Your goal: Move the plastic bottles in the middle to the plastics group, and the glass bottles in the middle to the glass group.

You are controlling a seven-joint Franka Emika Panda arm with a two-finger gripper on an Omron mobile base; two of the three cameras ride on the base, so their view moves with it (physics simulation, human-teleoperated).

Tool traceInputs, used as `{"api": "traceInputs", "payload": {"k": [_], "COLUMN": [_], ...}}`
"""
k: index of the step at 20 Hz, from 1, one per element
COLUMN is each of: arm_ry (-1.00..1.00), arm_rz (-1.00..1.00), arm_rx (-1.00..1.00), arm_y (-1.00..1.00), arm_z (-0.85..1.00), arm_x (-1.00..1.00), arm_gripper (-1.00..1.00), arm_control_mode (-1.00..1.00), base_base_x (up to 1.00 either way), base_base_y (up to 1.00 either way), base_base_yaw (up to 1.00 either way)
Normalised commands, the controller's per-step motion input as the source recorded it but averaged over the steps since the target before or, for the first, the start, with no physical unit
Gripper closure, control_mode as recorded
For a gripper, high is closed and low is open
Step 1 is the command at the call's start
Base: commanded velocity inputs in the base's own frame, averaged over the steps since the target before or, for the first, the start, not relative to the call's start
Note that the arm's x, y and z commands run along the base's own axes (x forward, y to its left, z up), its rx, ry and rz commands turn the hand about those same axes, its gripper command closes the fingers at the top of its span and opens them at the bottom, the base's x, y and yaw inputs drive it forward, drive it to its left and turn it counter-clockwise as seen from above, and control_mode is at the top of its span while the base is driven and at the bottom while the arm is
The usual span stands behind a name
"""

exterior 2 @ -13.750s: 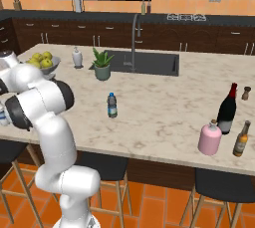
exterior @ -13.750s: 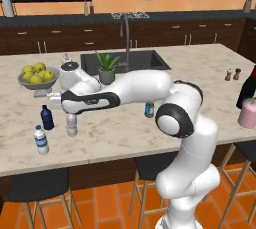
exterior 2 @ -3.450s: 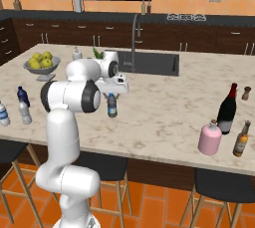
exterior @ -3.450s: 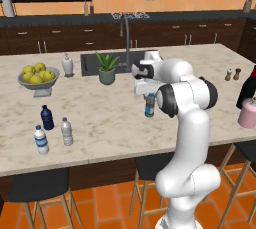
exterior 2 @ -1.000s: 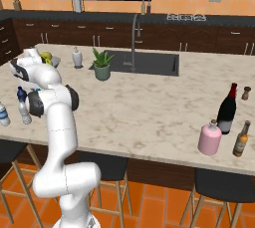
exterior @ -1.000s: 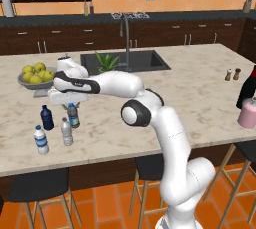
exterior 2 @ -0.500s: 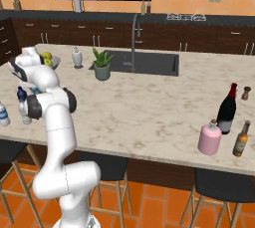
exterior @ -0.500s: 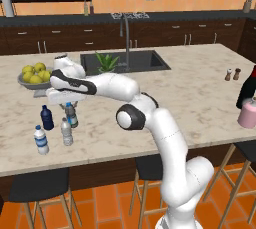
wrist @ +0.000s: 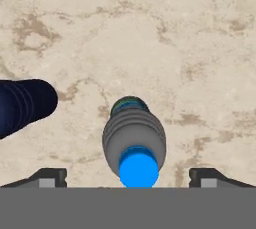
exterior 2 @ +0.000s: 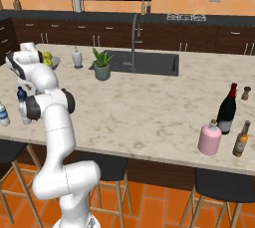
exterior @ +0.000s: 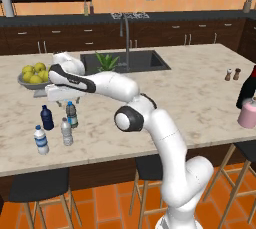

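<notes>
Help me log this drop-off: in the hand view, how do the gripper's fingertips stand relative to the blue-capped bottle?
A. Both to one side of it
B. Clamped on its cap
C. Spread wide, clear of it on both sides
C: the fingertips stand far apart, with the blue-capped bottle upright and free between them.

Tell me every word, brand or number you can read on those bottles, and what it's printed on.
None can be read.
Blue-label water bottle: a plain colour band, no letters showing.
White-capped bottle: label too small to read.
Dark wine bottle: no readable label.
</notes>
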Motion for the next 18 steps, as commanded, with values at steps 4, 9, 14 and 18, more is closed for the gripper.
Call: {"api": "traceInputs", "payload": {"k": [4,9,14,18], "arm_ry": [0.00,0.00,0.00,-0.04], "arm_rz": [0.00,0.00,0.00,0.00], "arm_rx": [0.02,0.00,0.00,0.01], "arm_y": [-0.28,-0.90,-1.00,-1.00], "arm_z": [0.76,0.54,0.45,0.33], "arm_x": [-0.50,-0.52,-0.75,-0.87], "arm_gripper": [-1.00,-1.00,-1.00,-1.00], "arm_control_mode": [-1.00,-1.00,-1.00,-1.00], "base_base_x": [0.00,0.00,0.00,0.00], "base_base_y": [0.00,0.00,0.00,0.00], "base_base_yaw": [0.00,0.00,0.00,0.00]}}
